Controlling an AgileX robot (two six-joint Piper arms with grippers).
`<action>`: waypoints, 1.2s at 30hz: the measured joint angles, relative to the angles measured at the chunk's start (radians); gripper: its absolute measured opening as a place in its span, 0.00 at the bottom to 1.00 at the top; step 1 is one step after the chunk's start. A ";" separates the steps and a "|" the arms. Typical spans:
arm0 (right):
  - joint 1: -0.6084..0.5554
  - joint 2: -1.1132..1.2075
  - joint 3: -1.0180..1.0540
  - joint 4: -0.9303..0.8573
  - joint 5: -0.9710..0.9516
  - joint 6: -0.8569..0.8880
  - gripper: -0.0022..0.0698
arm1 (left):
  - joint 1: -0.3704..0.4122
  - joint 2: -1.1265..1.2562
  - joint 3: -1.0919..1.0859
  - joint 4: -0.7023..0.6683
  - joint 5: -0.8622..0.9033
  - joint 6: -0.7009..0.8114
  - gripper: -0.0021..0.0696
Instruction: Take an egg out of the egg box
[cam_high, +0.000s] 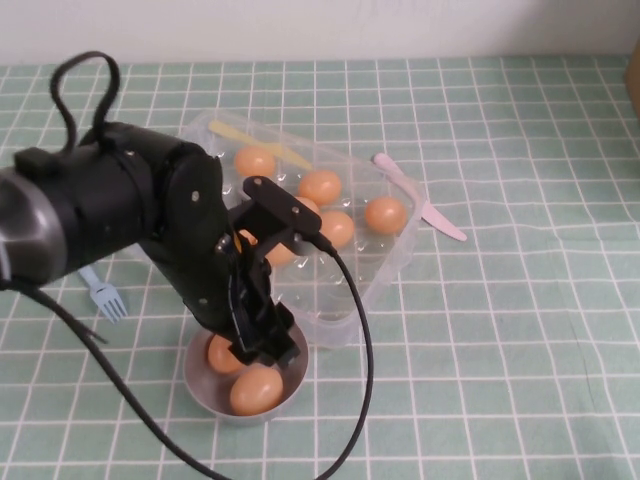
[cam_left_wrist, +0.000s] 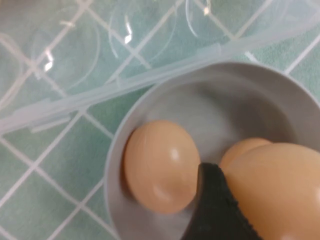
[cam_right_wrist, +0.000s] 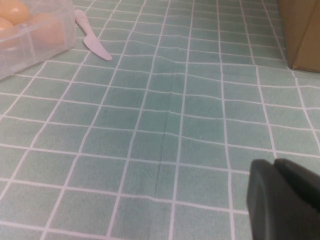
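Left arm drops an egg into the bowl beside the egg box.

The green checked tablecloth (cam_high: 520, 330) covers the whole table, under a white wall. The big clear plastic egg box (cam_high: 385, 270) holds several eggs and sits close to the small round grey bowl (cam_high: 200, 385), so the trip is short. The black left gripper (cam_high: 262, 345) hangs low over the bowl, jaws around a smooth orange-brown egg (cam_left_wrist: 277, 192), probably letting go. The right gripper (cam_right_wrist: 285, 200) waits above bare cloth; its jaws are shut on nothing.
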 joint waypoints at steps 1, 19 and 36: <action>0.000 0.000 0.000 0.000 0.000 0.000 0.01 | 0.000 0.014 0.001 -0.004 -0.007 0.000 0.53; 0.000 0.000 0.000 0.000 0.000 0.000 0.01 | 0.000 0.078 -0.006 -0.052 -0.045 -0.002 0.73; 0.000 0.000 0.000 0.000 0.000 0.000 0.01 | 0.000 -0.377 0.055 -0.054 -0.026 -0.022 0.19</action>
